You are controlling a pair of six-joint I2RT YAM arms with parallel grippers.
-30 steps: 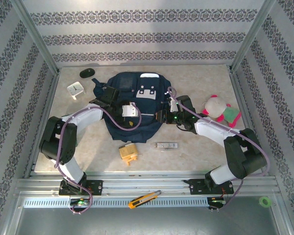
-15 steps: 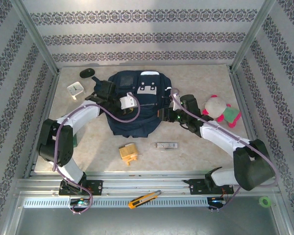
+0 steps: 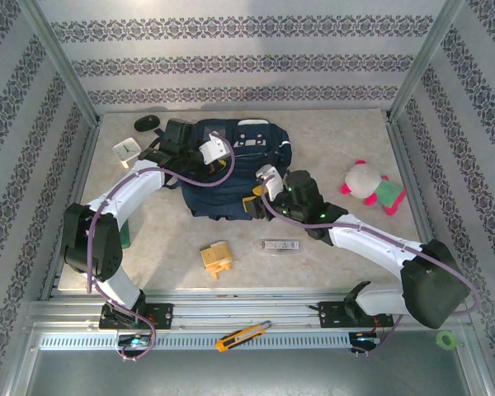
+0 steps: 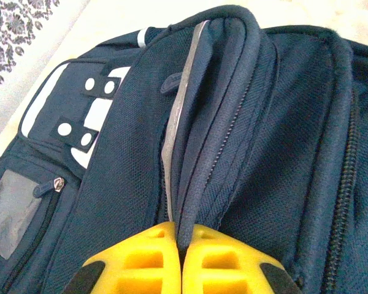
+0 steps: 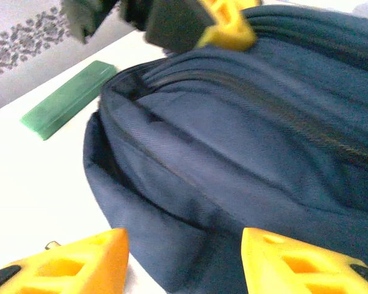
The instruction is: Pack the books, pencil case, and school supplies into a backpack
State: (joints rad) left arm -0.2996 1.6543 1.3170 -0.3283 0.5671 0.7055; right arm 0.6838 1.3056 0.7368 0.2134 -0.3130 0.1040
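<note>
The navy backpack (image 3: pixel 235 169) lies bunched up mid-table. My left gripper (image 3: pixel 196 161) is shut on a piped fabric edge of the backpack (image 4: pixel 233 122) beside a zip, and the fold runs down between its yellow fingertips (image 4: pixel 153 257). My right gripper (image 3: pixel 254 206) stands open at the bag's near right corner, with the blue fabric (image 5: pixel 233 141) between its fingers (image 5: pixel 80 260) but not pinched. The school supplies lie on the table in front: a tan-yellow block (image 3: pixel 217 257) and a slim silver bar (image 3: pixel 279 245). The books are out of view.
A flat green oblong thing (image 5: pixel 67 98) lies left of the bag. A white clock (image 3: pixel 126 149) and a black mouse (image 3: pixel 147 122) sit at the back left. A pink-green plush (image 3: pixel 371 183) is at the right. A utility knife (image 3: pixel 243 336) rests on the front rail.
My left gripper rose, moved a little toward the back and closed on the backpack's edge. My right gripper swung left to the bag's near right corner.
</note>
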